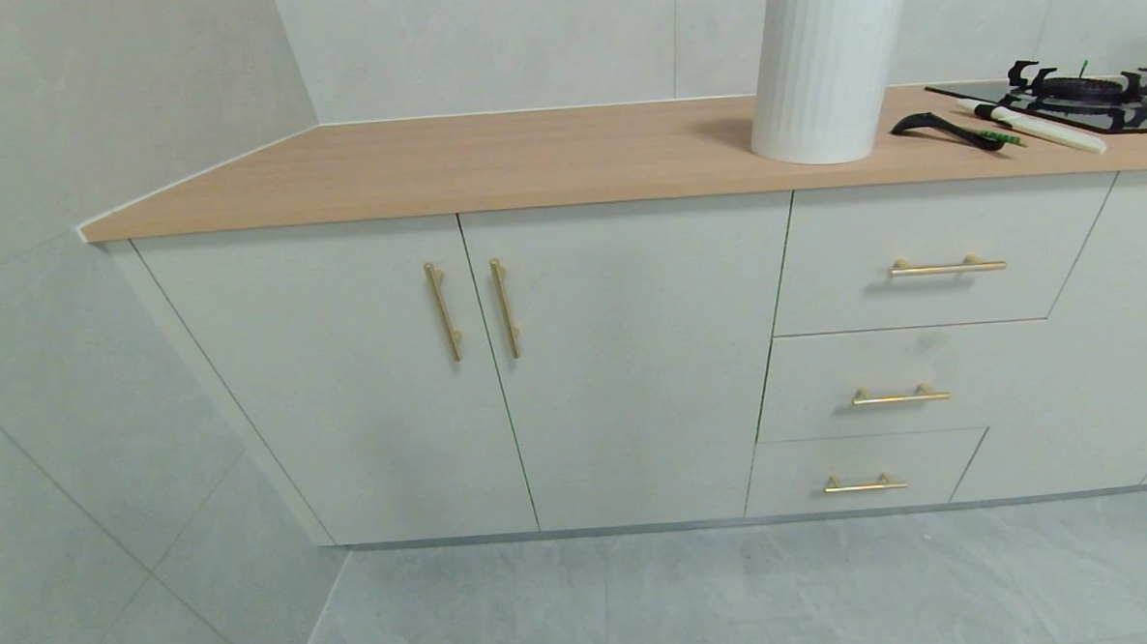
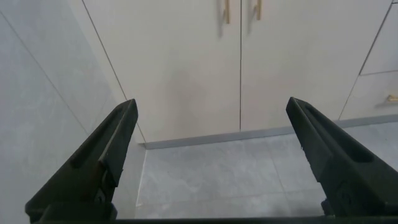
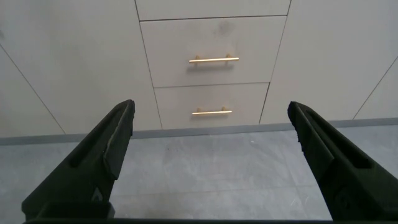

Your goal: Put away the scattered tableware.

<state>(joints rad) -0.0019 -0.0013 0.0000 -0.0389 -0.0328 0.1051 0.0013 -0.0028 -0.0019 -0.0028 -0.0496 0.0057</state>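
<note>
The left gripper (image 2: 211,106) hangs low with its jaws spread wide and nothing between them. Beyond its dark fingers (image 2: 106,162) the left wrist view looks across grey floor (image 2: 217,177) to the plinth strip (image 2: 249,134) and the pair of cabinet doors (image 2: 186,68), with the tiled wall (image 2: 37,93) meeting the cabinet's end. The right gripper (image 3: 210,106) is likewise wide apart and holds nothing. It faces the lower drawers (image 3: 214,40), each with a brass handle (image 3: 213,60), above the same floor. The head view takes in what lies higher: the wooden countertop (image 1: 431,164), where the tableware sits toward the right end. A black utensil (image 1: 947,129) lies just beside a tall white ribbed container (image 1: 828,59), and a white utensil (image 1: 1034,126) lies close beside it along the front edge of the black hob (image 1: 1096,96). Both pieces sit near the counter's front lip, above the top drawer. Leftward the wood runs on to an angled corner at the wall, and floor stretches before the cabinet fronts.
</note>
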